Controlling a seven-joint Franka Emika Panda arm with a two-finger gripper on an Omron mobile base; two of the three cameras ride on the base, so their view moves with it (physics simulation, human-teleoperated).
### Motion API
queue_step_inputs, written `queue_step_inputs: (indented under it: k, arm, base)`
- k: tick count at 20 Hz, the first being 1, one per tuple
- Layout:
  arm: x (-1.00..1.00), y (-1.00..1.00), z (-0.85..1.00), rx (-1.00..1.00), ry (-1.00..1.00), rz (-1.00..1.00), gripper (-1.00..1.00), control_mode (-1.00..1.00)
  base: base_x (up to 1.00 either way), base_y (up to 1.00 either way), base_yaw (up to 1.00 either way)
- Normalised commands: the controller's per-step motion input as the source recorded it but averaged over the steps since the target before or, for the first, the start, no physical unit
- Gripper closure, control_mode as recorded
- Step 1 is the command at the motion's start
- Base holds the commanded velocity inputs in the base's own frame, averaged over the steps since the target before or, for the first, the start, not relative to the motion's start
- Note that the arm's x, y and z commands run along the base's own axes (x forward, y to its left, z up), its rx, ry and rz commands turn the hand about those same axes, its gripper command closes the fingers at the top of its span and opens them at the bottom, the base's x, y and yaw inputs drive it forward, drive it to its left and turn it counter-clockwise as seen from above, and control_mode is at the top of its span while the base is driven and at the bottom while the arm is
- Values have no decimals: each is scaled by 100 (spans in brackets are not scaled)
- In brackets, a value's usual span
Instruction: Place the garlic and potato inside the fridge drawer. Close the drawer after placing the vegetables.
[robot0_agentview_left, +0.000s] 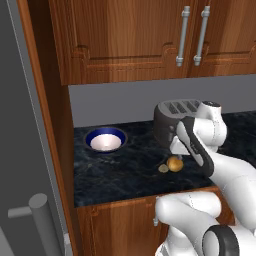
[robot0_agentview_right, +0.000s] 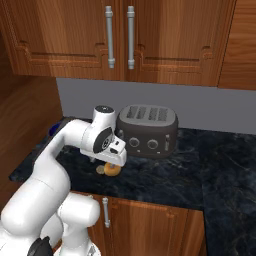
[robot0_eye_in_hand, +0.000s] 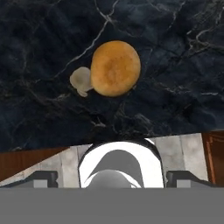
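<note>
A: Where is the gripper (robot0_eye_in_hand: 112, 177), and how do its jaws stand?

B: It hangs above the dark marbled surface (robot0_agentview_left: 125, 170), looking straight down. Its two finger tips sit far apart at the bottom of the hand view, with nothing between them.

A: And the potato?

B: The potato (robot0_eye_in_hand: 115, 68) lies on the surface under the hand, golden-brown, resting free.

A: The garlic?

B: The garlic (robot0_eye_in_hand: 81, 81), a pale little lump, lies touching the potato's side. In the left base view the garlic (robot0_agentview_left: 163, 168) is on the potato's (robot0_agentview_left: 174, 163) left, both near the surface's front edge.

A: What else is near the potato?

B: A dark toaster (robot0_agentview_right: 148, 131) stands just behind it, against the grey wall. Well off to the potato's left, in the left base view, sits a blue-rimmed bowl (robot0_agentview_left: 105, 140). Wooden cabinets (robot0_agentview_left: 150, 35) hang above.
</note>
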Motion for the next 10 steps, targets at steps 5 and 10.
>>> queue_step_inputs:
  k: [5,10]
  arm:
    - [43,0,-30,0,0,-10,-100,-100]
    - [35,0,-29,0,1,-8,-100,-100]
  base:
    - [0,0,0]
    - [0,0,0]
